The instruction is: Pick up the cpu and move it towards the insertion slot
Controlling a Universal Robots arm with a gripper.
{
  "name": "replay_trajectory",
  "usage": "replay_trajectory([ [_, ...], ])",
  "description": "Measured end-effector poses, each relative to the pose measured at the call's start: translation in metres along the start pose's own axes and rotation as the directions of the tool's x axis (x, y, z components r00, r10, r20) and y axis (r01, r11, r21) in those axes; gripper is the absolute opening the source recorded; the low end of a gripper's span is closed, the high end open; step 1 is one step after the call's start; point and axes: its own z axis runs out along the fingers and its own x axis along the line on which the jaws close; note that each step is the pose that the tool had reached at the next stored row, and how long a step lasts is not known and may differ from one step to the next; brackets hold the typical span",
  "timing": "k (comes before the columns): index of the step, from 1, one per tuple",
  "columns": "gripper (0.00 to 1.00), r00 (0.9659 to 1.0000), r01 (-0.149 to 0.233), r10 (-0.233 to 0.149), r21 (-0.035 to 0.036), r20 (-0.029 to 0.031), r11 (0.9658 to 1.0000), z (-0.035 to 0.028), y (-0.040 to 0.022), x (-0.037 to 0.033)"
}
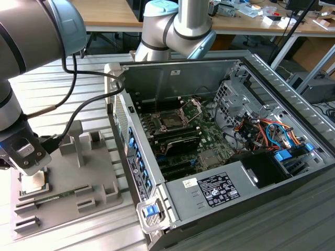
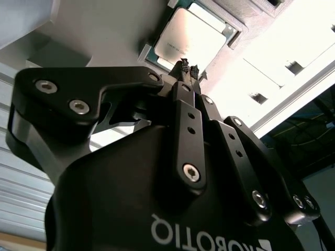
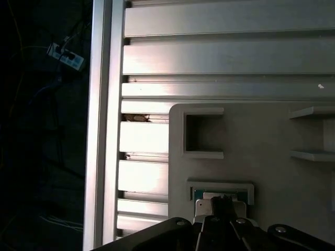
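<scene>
Gripper (image 2: pixel 188 66) first: in the second wrist view we see its black fingertips (image 2: pixel 183 65) drawn together, clamped on no object, just above one edge of the chip (image 2: pixel 196 34). We cannot tell whether they touch it. The chip, square with a pale silver top, lies flat in its square recess in the grey tray (image 1: pixel 99 172), at the corner towards the exterior view's left. In the first wrist view we find the same fingertips over the chip (image 3: pixel 207 201), with an open square pocket (image 3: pixel 201 133) of the tray just beyond it. A long thin green memory stick (image 1: pixel 57 196) lies in the tray near the chip. The tray rests on a ribbed aluminium table (image 1: pixel 63 89). Further towards the exterior view's right we see an open computer case (image 1: pixel 209 204) with a green motherboard (image 1: pixel 209 136) inside. On it sits the socket (image 1: pixel 172 119), dark at its centre, its metal plate tilted up, well apart from the chip and gripper.
</scene>
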Motion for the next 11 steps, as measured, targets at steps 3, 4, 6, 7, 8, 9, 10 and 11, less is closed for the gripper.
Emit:
replay_trajectory([
  [3,0.11,1.0000,0.000,0.000,0.0001,-0.0001,1.0000,0.0008,-0.0007,0.0000],
  [4,0.11,1.0000,0.000,0.000,0.0002,0.0000,1.0000,0.0012,-0.0010,0.0000],
  [6,0.11,1.0000,0.000,0.000,0.0003,-0.0001,1.0000,0.0017,-0.0015,0.0001],
  [7,0.11,1.0000,0.000,0.000,0.0003,-0.0001,1.0000,0.0021,-0.0019,0.0001],
  [8,0.11,1.0000,0.000,0.000,0.0004,-0.0001,1.0000,0.0024,-0.0024,0.0001],
  [9,0.11,1.0000,0.000,0.000,0.0005,-0.0001,1.0000,0.0028,-0.0029,0.0002],
  [10,0.11,1.0000,0.000,0.000,0.0006,-0.0001,1.0000,0.0029,-0.0029,0.0001],
  [11,0.11,1.0000,0.000,0.000,0.0006,-0.0002,1.0000,0.0029,-0.0029,0.0002],
])
